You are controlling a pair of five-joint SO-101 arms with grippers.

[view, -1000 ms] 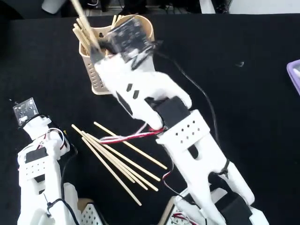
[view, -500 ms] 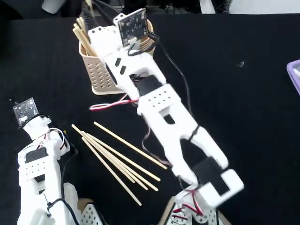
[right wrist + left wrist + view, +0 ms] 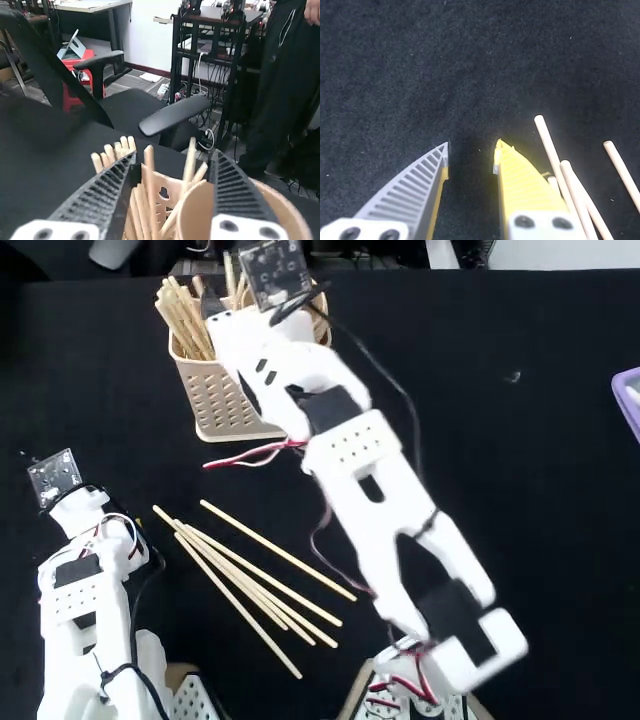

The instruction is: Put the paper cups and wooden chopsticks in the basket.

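Over the basket (image 3: 215, 400), the right arm's (image 3: 360, 450) jaws now gape empty, their chopsticks (image 3: 185, 315) dropped in beside the cup (image 3: 225, 210), while more lie on the table (image 3: 520, 490) by the left arm's (image 3: 85, 580) open jaws.

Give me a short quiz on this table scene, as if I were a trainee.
1. True or false: the basket already holds wooden chopsticks.
2. Where is the right pincer? A: above the basket. B: flat on the table. C: touching the other arm.
3. Fill in: the left pincer, near the loose chopsticks, is ____ (open or shut).
Key: 1 true; 2 A; 3 open.
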